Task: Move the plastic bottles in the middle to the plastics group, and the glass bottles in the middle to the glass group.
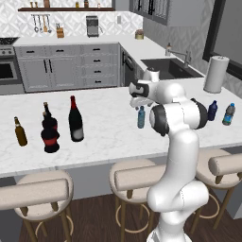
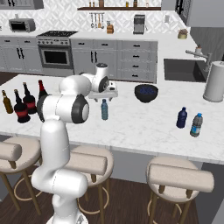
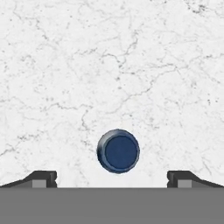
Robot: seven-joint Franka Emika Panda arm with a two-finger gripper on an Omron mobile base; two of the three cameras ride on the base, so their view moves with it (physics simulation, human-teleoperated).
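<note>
A small light-blue plastic bottle (image 1: 141,117) (image 2: 104,110) stands mid-counter. My gripper (image 1: 140,105) (image 2: 104,97) hangs straight above it, open and holding nothing. In the hand view the bottle's dark cap (image 3: 118,151) sits just above the line between the two fingertips (image 3: 43,178), and my gripper (image 3: 112,178) is well apart from it. To the left stand a tall dark wine bottle (image 1: 75,120) (image 2: 41,89), two squat dark bottles with red bands (image 1: 50,136) (image 2: 20,108) and a small amber bottle (image 1: 20,131) (image 2: 6,102). At the right stand an opaque dark-blue bottle (image 1: 212,110) (image 2: 182,118) and a clear bluish one (image 1: 229,114) (image 2: 196,125).
A dark bowl (image 2: 146,93) sits on the marble counter (image 1: 108,127) beyond the plastic bottle. A paper towel roll (image 1: 216,74) (image 2: 214,82) stands at the far right near the sink (image 1: 168,68). Stools (image 1: 137,179) line the counter's near edge.
</note>
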